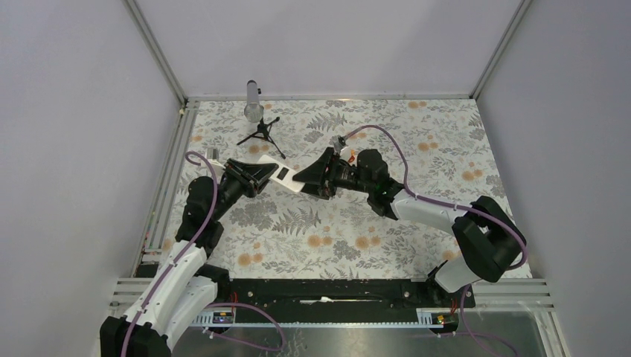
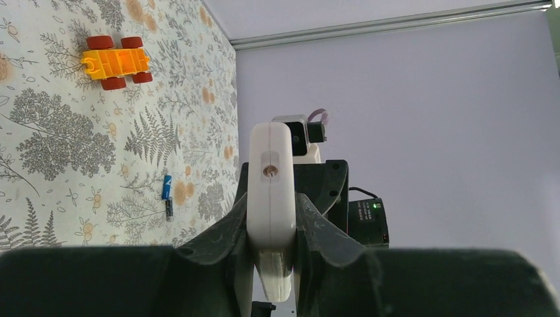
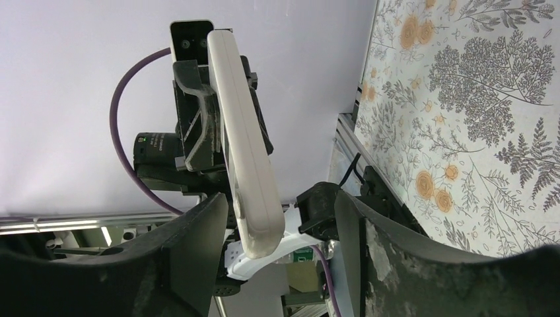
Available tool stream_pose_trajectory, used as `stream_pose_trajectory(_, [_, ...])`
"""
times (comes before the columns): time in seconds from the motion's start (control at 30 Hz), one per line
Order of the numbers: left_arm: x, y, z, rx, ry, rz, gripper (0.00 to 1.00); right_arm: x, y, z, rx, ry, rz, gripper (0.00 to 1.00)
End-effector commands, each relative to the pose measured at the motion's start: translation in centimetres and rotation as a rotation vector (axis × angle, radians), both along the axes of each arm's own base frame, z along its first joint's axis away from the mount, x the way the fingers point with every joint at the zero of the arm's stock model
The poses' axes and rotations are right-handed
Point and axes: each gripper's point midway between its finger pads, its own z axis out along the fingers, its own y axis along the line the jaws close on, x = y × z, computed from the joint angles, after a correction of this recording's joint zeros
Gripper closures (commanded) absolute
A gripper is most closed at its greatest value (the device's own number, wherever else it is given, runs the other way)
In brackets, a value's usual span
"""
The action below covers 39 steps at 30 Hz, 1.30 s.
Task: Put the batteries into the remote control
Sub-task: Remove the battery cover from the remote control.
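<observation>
So the remote control (image 1: 286,178) is up off the surface (image 1: 417,149), over its left half, clamped at one end in the left gripper (image 1: 268,174). It's a slim white bar held flat, roughly level, its free end pointing toward the right edge. There's a small dark rectangle on the side facing up, and a tiny round hole in its narrow end. The batteries lie flat on the surface almost end to end, blue battery (image 2: 166,187) then dark battery (image 2: 170,209), well apart from the remote.
</observation>
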Motion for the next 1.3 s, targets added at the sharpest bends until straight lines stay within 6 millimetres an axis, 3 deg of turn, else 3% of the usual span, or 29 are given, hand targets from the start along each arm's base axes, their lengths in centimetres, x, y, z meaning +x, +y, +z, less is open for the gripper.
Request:
stream_pose_trajectory(0.0, [0.1,0.1,2.4,-0.048,-0.072,0.002,1.0,0.8,0.2,1.9,0.052,-0.04,-0.01,0.31])
stream_pose_trajectory(0.1, [0.3,0.1,2.5,-0.051,-0.069,0.003,1.0,1.0,0.6,1.8,0.044,-0.042,0.001,0.35])
stream_pose_trajectory(0.43, [1.7,0.4,4.2,-0.2,-0.019,0.003,1.0,0.7,0.0,0.2,0.031,-0.035,0.005,0.7])
stream_pose_trajectory(0.67, [2.4,0.8,4.2,-0.071,-0.011,-0.011,1.0,0.8,-0.5,-0.5,0.01,-0.09,0.047,0.77])
stream_pose_trajectory(1.03, [3.8,-0.6,4.2,-0.056,0.038,-0.148,1.0,0.6,0.0,-0.1,0.03,-0.182,0.161,0.77])
stream_pose_trajectory(1.17, [4.2,-0.3,3.9,-0.026,0.027,-0.123,1.0,2.2,0.4,-0.3,0.003,-0.125,0.092,0.56])
stream_pose_trajectory(1.27, [4.4,0.1,3.0,0.018,0.026,-0.088,1.0,3.2,0.8,-0.9,-0.001,-0.048,0.051,0.5])
